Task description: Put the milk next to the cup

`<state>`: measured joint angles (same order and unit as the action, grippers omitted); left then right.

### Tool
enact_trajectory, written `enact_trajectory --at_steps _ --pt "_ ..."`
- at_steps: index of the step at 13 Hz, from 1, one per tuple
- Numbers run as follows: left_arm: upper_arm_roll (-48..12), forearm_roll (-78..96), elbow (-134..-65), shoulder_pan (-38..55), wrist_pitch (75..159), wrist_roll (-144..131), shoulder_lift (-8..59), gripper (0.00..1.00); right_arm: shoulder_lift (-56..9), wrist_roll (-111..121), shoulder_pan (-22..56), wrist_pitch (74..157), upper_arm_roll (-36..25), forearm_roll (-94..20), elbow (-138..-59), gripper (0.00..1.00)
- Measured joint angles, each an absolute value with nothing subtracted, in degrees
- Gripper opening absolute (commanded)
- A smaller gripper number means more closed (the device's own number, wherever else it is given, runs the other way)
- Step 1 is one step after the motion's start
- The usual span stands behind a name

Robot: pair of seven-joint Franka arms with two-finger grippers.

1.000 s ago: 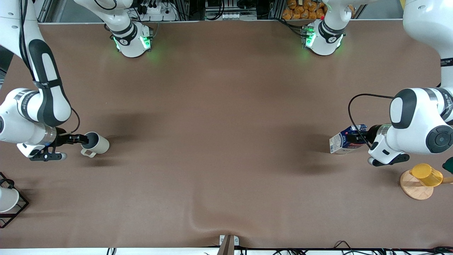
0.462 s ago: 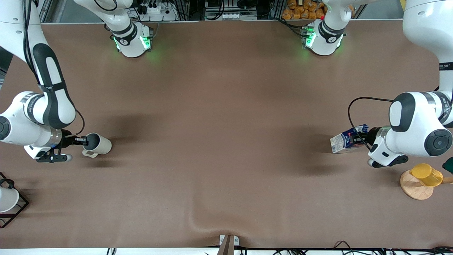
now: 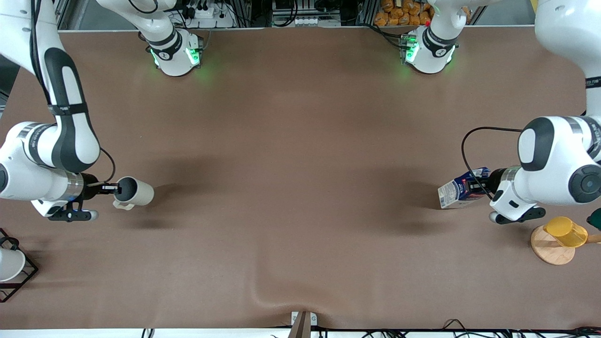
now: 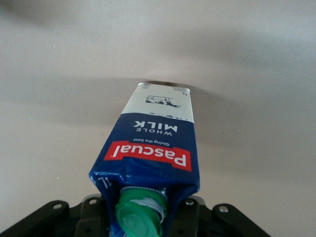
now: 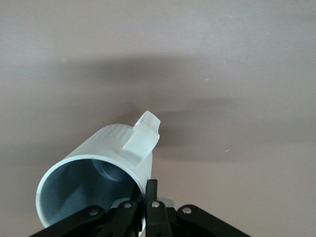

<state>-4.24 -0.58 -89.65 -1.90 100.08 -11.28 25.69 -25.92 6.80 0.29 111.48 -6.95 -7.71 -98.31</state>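
Observation:
My right gripper (image 3: 115, 189) is shut on the rim of the cup (image 3: 137, 193), a cream mug with a grey inside. It holds the cup tipped on its side above the brown tablecloth at the right arm's end. In the right wrist view the fingers (image 5: 150, 190) pinch the cup's wall (image 5: 106, 148) beside the handle. My left gripper (image 3: 478, 187) is shut on the top of the milk (image 3: 458, 191), a dark-blue carton. It holds the milk tilted above the cloth at the left arm's end. The left wrist view shows the milk (image 4: 155, 143), its green cap (image 4: 139, 217) and my left gripper (image 4: 143, 215).
A yellow cup (image 3: 566, 231) hangs on a round-based wooden mug stand at the left arm's end. A black wire rack (image 3: 26, 274) with a white cup (image 3: 8, 264) stands at the right arm's end. The cloth has a wrinkle (image 3: 267, 291) near the front edge.
My right gripper has carried the cup a little toward the middle of the table. The left gripper and the milk have shifted only slightly.

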Motion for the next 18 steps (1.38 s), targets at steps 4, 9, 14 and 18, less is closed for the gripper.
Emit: enact_trajectory --at_steps 4,9,14,18 --pt "-7.13 -0.58 -86.99 -1.52 96.4 -11.29 22.18 0.46 -25.08 -8.82 7.2 108.81 -6.27 -11.68 -96.54 0.0" --pt "-8.64 -0.58 -85.5 -1.48 93.53 -11.29 20.48 0.46 -24.75 -31.9 19.23 110.06 -5.64 -18.44 -94.13 0.0" --pt "-8.66 -0.58 -84.61 -1.51 93.53 -11.29 20.13 0.45 -30.43 -53.63 31.26 116.54 -5.57 -19.45 -88.97 0.0" --pt "-8.75 -0.58 -83.37 -1.04 93.51 -11.29 19.8 0.45 -36.9 -64.31 38.18 125.76 -5.58 -19.46 -87.35 0.0"
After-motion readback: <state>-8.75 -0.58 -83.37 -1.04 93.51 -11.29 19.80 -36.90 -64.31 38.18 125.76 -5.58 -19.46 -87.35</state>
